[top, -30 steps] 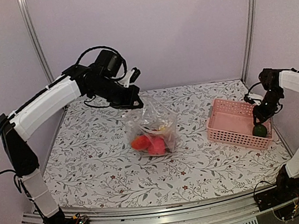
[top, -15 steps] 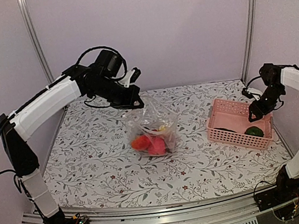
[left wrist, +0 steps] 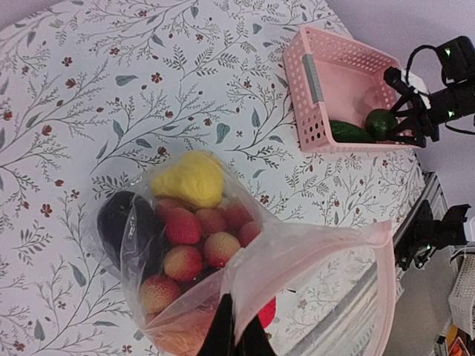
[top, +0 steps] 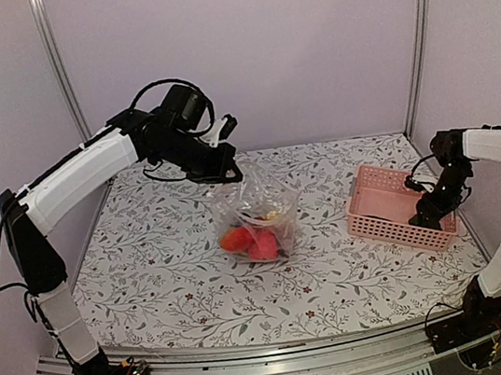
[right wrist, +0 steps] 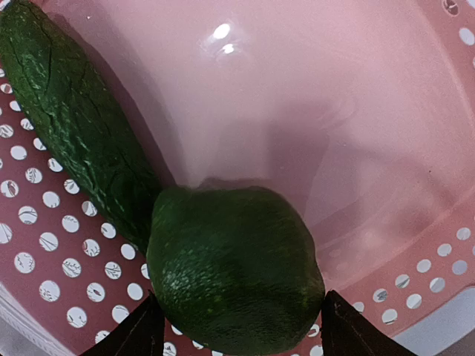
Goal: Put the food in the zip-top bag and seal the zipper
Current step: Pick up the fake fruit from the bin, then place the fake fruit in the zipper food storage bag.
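The flowered table (top: pixel 148 259) fills the space between the two arms. The left arm reaches across it, and its left gripper (left wrist: pixel 236 335) is pinched tight on the rim of the zip-top bag (top: pixel 257 196), holding that edge up near the middle of the table. The pinkish zipper (left wrist: pixel 326 239) is not pressed together. At the right side stands a pink basket (top: pixel 383 224), and the right gripper (top: pixel 421 219) dips into its near right corner with its jaws spread. In the basket a long green cucumber (right wrist: pixel 74 126) lies against a round green fruit (right wrist: pixel 234 271), which sits between those spread fingers. Inside the bag I can see a dark eggplant (left wrist: pixel 119 226), a yellow lemon (left wrist: pixel 191 178) and several red round pieces (left wrist: pixel 182 226).
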You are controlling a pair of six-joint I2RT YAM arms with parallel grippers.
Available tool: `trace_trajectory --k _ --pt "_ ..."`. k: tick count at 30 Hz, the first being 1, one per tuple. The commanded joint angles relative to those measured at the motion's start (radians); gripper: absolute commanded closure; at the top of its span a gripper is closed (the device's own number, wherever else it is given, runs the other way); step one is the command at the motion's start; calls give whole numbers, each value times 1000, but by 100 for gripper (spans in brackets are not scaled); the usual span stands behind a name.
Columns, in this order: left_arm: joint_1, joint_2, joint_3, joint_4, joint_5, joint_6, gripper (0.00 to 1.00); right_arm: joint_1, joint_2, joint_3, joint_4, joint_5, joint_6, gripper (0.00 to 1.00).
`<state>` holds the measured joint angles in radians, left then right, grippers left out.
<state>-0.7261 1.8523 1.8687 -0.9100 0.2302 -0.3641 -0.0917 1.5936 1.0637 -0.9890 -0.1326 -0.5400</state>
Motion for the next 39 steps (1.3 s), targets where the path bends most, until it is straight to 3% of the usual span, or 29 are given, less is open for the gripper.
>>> trace_trajectory --k 1,3,6,12,18,26,34,39 --pt "9 14 -1 17 9 -4 100 3 63 -30 55 11 -12 30" --pt "9 13 -2 17 8 -5 100 3 77 -23 64 8 -10 35" --pt "10 10 -2 18 8 -8 100 3 65 17 55 -3 1 50" --pt "9 14 4 18 6 -6 100 4 -20 135 9 -78 4 63" --pt "10 19 4 20 3 -6 100 80 -112 214 -30 -186 -15 65" --pt "9 31 24 19 -1 -13 100 340 -175 378 -43 -345 13 65" --pt "10 31 18 26 8 -29 100 591 -100 574 -35 -454 -15 61" --pt "11 30 14 31 4 -43 100 755 -4 669 -28 -420 -38 60"
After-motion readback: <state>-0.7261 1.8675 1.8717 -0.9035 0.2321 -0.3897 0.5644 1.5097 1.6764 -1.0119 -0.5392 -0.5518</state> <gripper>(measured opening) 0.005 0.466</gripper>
